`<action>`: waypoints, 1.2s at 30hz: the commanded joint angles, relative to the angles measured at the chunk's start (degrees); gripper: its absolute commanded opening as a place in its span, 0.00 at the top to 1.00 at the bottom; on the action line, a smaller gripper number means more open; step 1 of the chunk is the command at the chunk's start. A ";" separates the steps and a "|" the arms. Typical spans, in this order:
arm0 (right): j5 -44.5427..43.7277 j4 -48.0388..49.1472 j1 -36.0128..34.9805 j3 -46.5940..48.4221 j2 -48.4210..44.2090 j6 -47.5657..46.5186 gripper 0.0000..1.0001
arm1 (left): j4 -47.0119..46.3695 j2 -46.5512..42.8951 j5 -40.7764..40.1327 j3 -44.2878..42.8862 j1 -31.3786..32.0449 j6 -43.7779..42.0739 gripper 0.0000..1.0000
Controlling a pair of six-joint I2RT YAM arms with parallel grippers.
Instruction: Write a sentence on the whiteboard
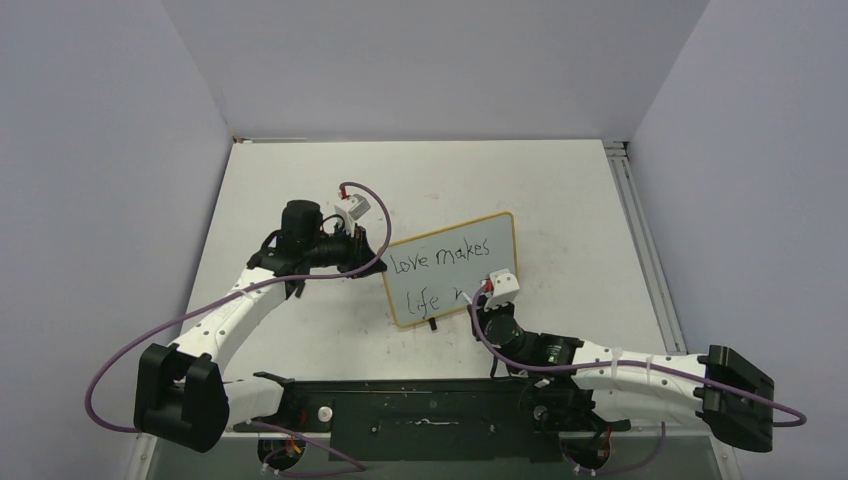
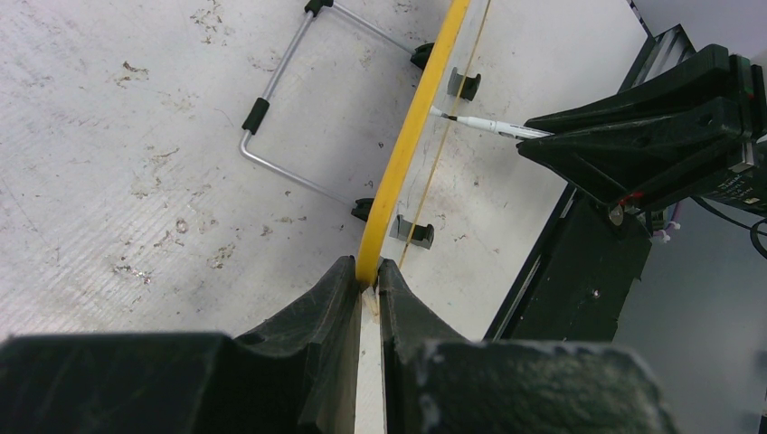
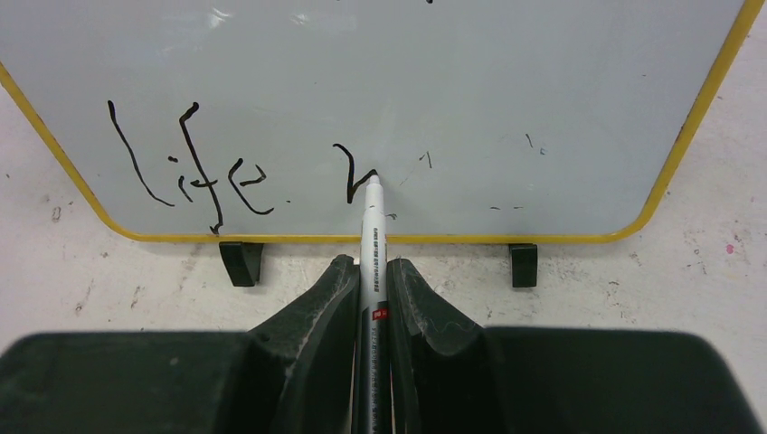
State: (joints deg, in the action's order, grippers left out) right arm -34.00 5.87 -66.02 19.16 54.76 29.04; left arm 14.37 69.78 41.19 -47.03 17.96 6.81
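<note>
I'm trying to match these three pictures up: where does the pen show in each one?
Top view: just discernible, a small white stick from the right pincer onto the lower part of the whiteboard.
Left wrist view: upper right, the white pen pokes from that pincer toward the board.
Right wrist view: bottom centre, clamped, tip on the board.
Shared landmark: the board's yellow frame.

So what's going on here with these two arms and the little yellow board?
The robot is writing on a small whiteboard. The left arm has its jaws shut on the board's yellow side edge, steadying it. The right arm grips a marker in its jaws, tip on the board. The sentence reads "Love makes" on top and "life" below, then what looks like an "r".
</note>
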 commanded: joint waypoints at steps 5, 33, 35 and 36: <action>-2.64 -0.27 0.37 0.62 -1.63 1.19 0.95 | 0.10 0.45 -0.57 -2.02 0.11 -0.22 1.00; -3.46 -0.31 0.28 -0.41 -1.51 1.58 0.95 | 0.13 0.87 -0.51 -2.08 0.06 -0.22 1.00; -3.35 -1.18 0.19 -0.83 -2.00 2.45 0.95 | 0.11 0.80 -0.51 -2.17 0.09 -0.22 1.00; -3.28 -1.55 0.20 -1.12 -2.29 3.16 0.95 | 0.13 0.80 -0.52 -2.19 0.07 -0.22 1.00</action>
State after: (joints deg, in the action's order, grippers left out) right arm -35.86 4.64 -65.98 18.96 53.36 29.85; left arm 14.35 70.11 41.17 -47.09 17.96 6.81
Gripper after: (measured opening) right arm 0.151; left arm 0.094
